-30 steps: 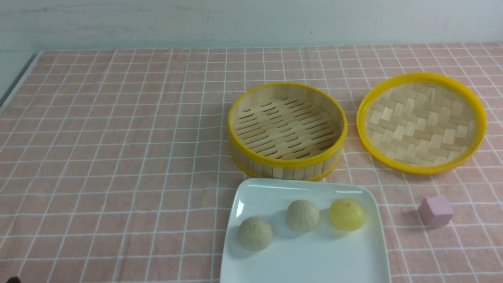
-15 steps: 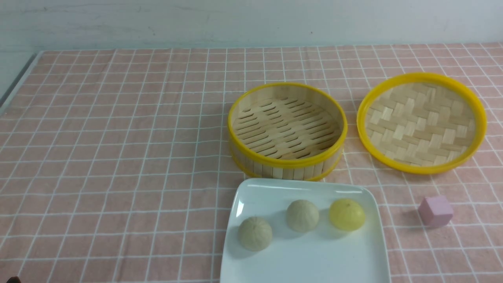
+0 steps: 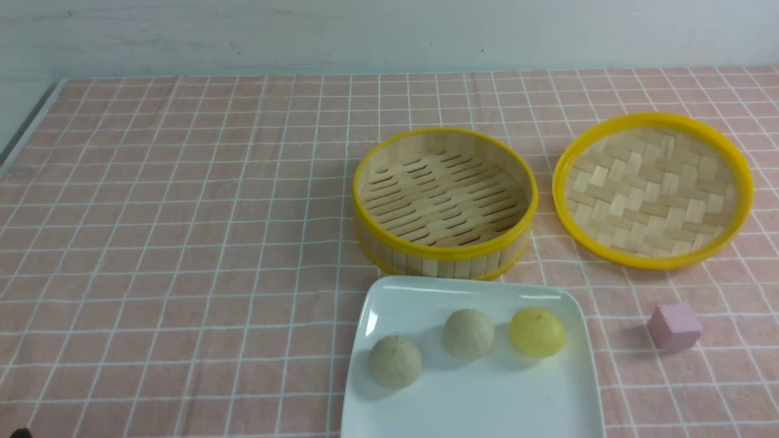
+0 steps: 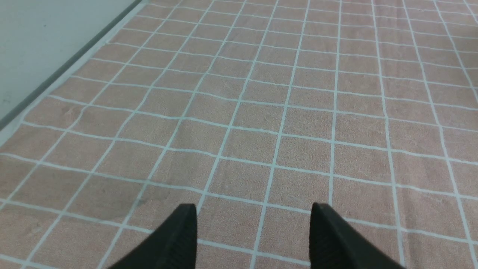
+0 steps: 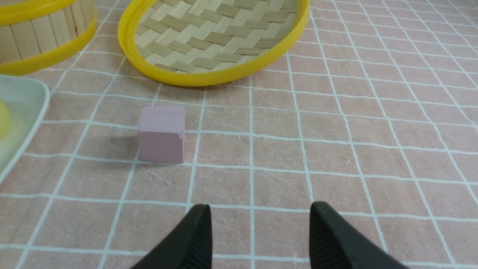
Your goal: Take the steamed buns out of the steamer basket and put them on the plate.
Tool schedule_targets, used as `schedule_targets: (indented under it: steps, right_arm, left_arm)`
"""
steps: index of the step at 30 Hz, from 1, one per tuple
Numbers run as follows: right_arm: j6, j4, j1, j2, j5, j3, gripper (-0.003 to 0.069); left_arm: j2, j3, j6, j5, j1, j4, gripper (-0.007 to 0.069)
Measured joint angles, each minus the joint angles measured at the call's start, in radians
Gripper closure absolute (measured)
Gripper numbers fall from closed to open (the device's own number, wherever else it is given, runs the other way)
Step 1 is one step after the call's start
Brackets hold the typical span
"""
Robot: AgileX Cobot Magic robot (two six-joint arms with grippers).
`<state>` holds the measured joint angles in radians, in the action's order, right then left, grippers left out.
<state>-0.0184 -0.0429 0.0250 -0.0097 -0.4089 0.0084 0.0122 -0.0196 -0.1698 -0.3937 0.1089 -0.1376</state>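
Three steamed buns lie on the white square plate point(image 3: 475, 407) at the front: a beige-grey one point(image 3: 395, 361), a second beige-grey one point(image 3: 468, 333) and a yellow one point(image 3: 537, 331). The bamboo steamer basket point(image 3: 445, 202) stands just behind the plate with nothing in it. My left gripper point(image 4: 253, 209) is open over bare cloth, far left of the plate. My right gripper point(image 5: 260, 210) is open over bare cloth, right of the plate point(image 5: 18, 112); a sliver of the yellow bun point(image 5: 3, 119) shows at that view's edge. Neither gripper shows in the front view.
The shallow woven bamboo lid point(image 3: 652, 190) lies upside down right of the basket, also in the right wrist view point(image 5: 213, 33). A small pink cube point(image 3: 674, 326) sits right of the plate, ahead of my right gripper point(image 5: 161, 133). A pink checked cloth covers the table; its left edge point(image 4: 63, 71) is near my left gripper.
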Motion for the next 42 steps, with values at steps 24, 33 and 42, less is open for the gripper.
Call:
schedule_targets:
  steps: [24,33,42]
  right_arm:
    - [0.048,-0.029,0.0,0.0,0.0,0.0,0.029]
    - [0.048,-0.022,0.0,0.0,0.002,0.0,0.029]
    - [0.048,-0.022,0.0,0.0,0.003,0.0,0.029]
  left_arm:
    - [0.0,0.0,-0.001,0.0,0.0,0.0,0.0204]
    - [0.0,0.0,-0.001,0.0,0.0,0.0,0.0204]
    - [0.0,0.0,-0.001,0.0,0.0,0.0,0.0204]
